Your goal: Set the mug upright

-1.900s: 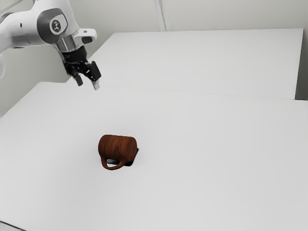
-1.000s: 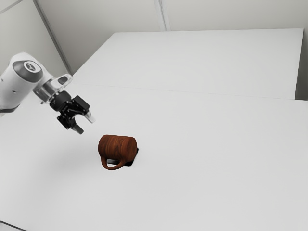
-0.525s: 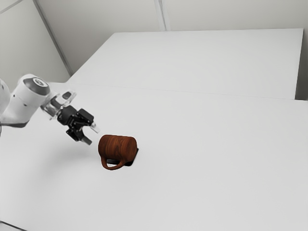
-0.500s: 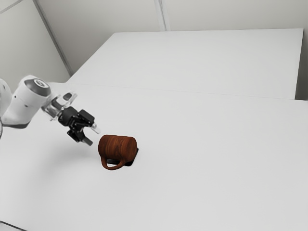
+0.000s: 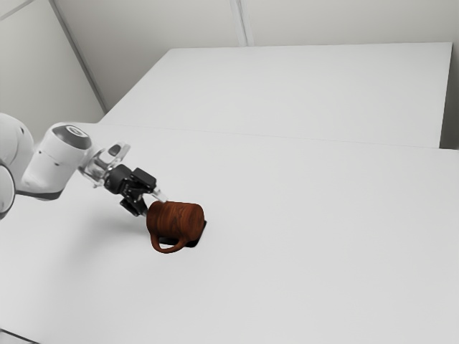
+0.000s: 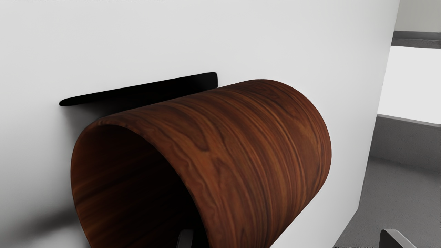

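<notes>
The brown mug [image 5: 176, 221] lies on its side, mouth toward the exterior view's left and handle [image 5: 168, 249] on the near side; the pincer [image 5: 155, 206] stands wide at that mouth, one finger in line with the hollow, the other outside. A push off-centre could swing the mug round, and a shallow bite on the rim could let it slip while tipping. The smooth white tabletop [image 5: 301, 251] may offer little hold, before pale far walls [image 5: 344, 21].
</notes>
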`<state>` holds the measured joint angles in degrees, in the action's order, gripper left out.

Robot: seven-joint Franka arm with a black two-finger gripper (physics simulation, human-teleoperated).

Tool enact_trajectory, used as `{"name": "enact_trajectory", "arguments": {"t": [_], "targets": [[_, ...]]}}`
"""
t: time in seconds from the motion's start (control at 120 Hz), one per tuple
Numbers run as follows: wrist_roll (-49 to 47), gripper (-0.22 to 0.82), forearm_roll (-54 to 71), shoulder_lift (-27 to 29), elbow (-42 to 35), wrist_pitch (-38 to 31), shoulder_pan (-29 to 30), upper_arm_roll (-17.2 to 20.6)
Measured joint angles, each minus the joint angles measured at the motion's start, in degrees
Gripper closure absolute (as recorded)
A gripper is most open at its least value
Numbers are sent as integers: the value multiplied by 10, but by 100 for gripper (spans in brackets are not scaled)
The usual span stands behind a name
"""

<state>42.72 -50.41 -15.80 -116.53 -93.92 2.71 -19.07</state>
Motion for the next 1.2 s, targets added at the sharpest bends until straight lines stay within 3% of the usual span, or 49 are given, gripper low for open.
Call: {"name": "enact_trajectory", "arguments": {"t": [0.125, 0.3, 0.658, 0.875, 1.2], "targets": [[6, 5, -8, 0, 0, 0, -7, 0], [10, 24, -15, 7, 2, 0, -16, 0], [-7, 46, -26, 18, 4, 8, -28, 15], [-23, 68, -28, 22, 6, 9, -29, 25], [-42, 77, -26, 33, 7, 8, -28, 27]]}}
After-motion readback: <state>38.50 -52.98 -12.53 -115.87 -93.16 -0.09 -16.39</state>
